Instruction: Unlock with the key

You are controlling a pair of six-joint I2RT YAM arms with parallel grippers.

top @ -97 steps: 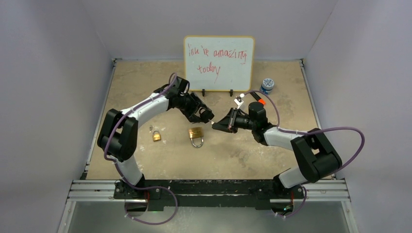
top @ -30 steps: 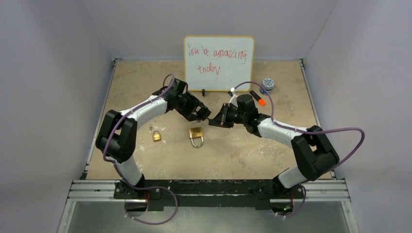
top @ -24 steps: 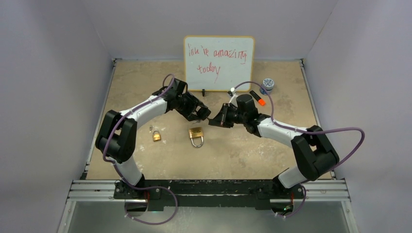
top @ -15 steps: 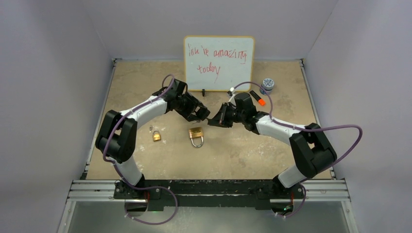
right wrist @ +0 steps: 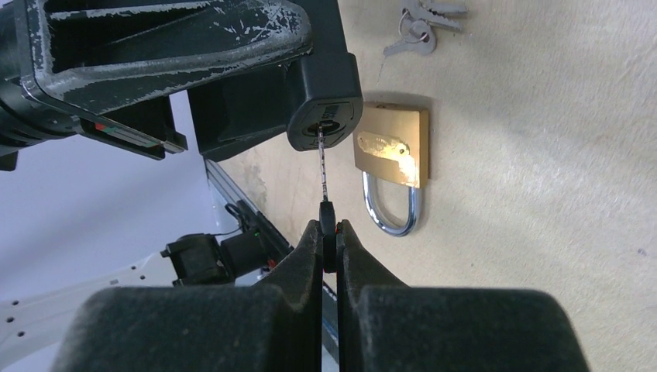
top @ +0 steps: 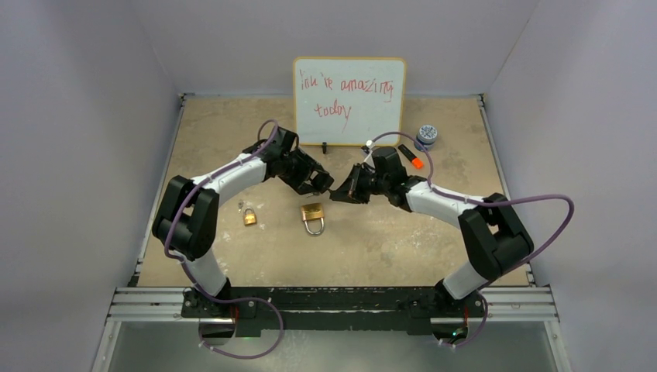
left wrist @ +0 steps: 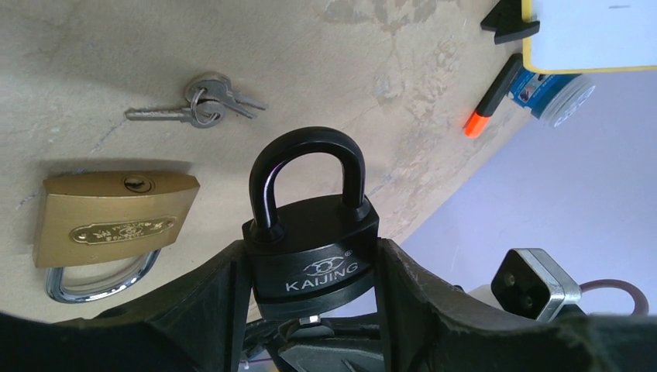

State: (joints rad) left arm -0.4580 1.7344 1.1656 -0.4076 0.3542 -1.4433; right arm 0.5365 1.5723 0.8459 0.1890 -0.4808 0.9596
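**Location of task items.** The black steel padlock marked KAIJING is held off the tabletop in the left jaws. They stand about half open and clamp the two narrow sides of the body, leaving the closed shackle free. The slim silver key with a dark head is pinched by its head in the right jaws, which are closed almost completely. Its tip sits at the keyway in the padlock's base, with most of the blade exposed. How far it has entered cannot be told.

**Handling, as judged.**
- **Padlock:** a rigid, dense body with a smooth coating that is likely to be slippery. The present side grip looks appropriate, since it resists twisting and keeps the keyway unobstructed.
- **Key:** light and stiff along its length, but thin enough to bend if pushed off-axis. The only sound hold is the flat faces of the head.
- **Turning:** the head may slip between the pads under the load.

**Other items.** A rectangular brass padlock with a chrome shackle and a small bunch of silver keys lie on the tabletop below.
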